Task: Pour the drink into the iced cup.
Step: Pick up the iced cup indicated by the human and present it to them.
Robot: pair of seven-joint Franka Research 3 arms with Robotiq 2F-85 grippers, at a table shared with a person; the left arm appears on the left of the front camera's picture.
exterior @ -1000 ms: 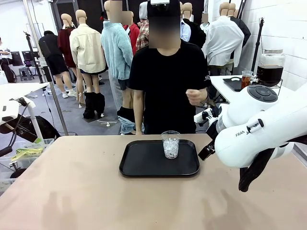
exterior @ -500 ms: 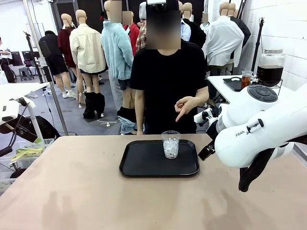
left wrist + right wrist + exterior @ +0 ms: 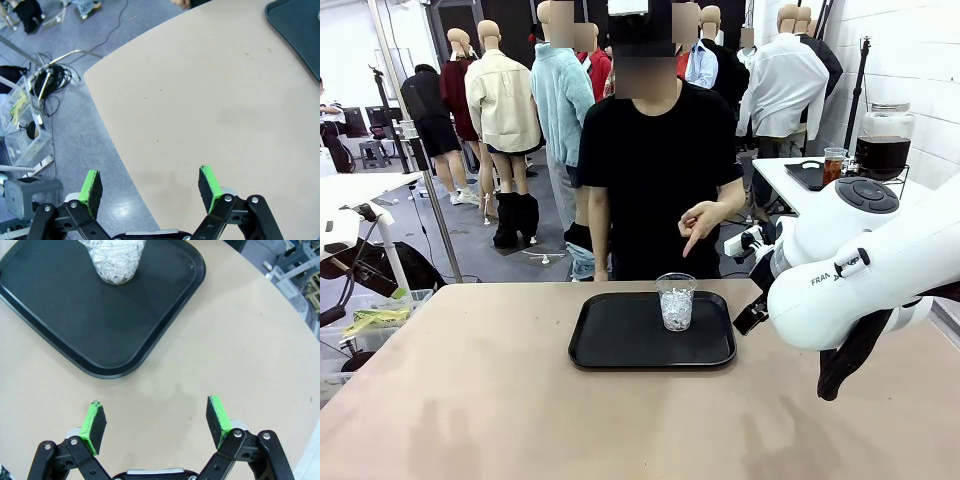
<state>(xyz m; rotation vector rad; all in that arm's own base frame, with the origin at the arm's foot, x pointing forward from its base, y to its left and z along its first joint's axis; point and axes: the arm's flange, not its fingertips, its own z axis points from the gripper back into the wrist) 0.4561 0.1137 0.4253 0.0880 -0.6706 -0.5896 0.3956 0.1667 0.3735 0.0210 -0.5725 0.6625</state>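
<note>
Looking across the bench (image 3: 470, 400), I see mostly bare tan surface, with my white right arm (image 3: 860, 270) bulking in at the right edge. A person (image 3: 655, 170) in a black T-shirt stands at the far side, one hand (image 3: 700, 220) held at waist height with a finger pointing down.

A black tray (image 3: 620, 350) lies in the middle of the bench, towards the far edge. The iced cup (image 3: 675, 300), clear plastic, stands upright on the tray's far right part, with ice filling most of it and no liquid that I can make out.

The drink (image 3: 882, 158) is well apart from it, beyond the bench on a white side table (image 3: 772, 172) at the far right. It sits nearly black in a large glass jar (image 3: 886, 118), about half full. Just beside the jar a small clear cup (image 3: 834, 165) holds amber-red liquid.

My right end effector (image 3: 156, 424) hangs over bare bench near the tray's corner, fingers spread wide, gripping nothing. My left end effector (image 3: 150, 185) is spread just as wide over the bench's edge, also with nothing in it.
</note>
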